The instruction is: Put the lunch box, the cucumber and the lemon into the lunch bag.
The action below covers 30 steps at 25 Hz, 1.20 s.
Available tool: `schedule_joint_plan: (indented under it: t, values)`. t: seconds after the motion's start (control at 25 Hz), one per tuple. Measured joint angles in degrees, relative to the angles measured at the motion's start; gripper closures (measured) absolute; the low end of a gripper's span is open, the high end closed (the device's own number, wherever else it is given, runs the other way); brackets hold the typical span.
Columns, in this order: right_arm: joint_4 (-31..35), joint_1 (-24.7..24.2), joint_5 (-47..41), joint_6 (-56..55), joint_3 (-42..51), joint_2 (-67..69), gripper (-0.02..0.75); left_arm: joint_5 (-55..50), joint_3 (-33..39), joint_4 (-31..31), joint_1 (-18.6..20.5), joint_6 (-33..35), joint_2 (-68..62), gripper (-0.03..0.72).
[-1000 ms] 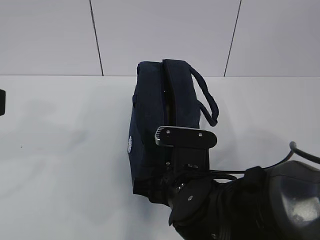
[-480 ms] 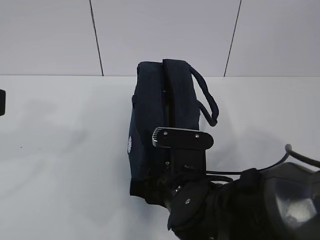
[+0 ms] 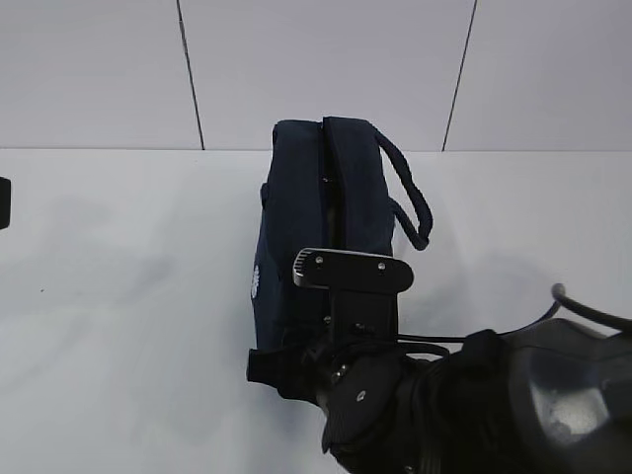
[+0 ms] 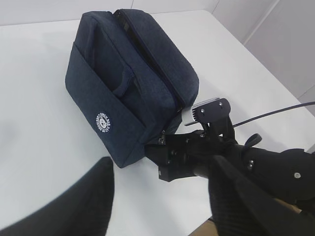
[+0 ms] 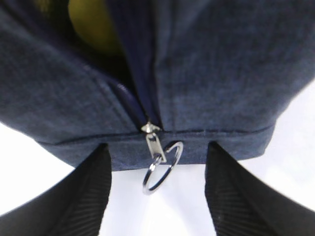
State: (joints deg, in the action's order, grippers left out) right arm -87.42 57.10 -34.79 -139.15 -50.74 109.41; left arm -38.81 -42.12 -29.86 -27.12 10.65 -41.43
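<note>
Right wrist view: my right gripper (image 5: pixel 158 191) has its fingers spread wide, straddling the zipper ring (image 5: pixel 161 167) at the lunch bag (image 5: pixel 197 73) end, gripping nothing; I reckon it's lined up to take that pull. Something yellow, perhaps the lemon (image 5: pixel 91 22), shows inside the gap. Left gripper (image 4: pixel 162 206) hangs spread nearby over the white table (image 4: pixel 39 123).
</note>
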Motion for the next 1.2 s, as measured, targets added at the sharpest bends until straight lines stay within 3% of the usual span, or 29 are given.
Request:
schedule_joint_plan:
  t: [0.68, 0.88, 1.2]
  values:
    - [-0.14, 0.0, -0.11, -0.13, -0.25, 0.54, 0.264, 0.0, 0.0, 0.0, 0.0, 0.0, 0.0, 0.26]
    - [0.59, 0.0, -0.11, -0.13, -0.25, 0.54, 0.316, 0.0, 0.0, 0.0, 0.0, 0.0, 0.0, 0.26]
    - [0.81, 0.0, 0.86, -0.17, -0.25, 0.75, 0.332, 0.0, 0.0, 0.0, 0.0, 0.0, 0.0, 0.26]
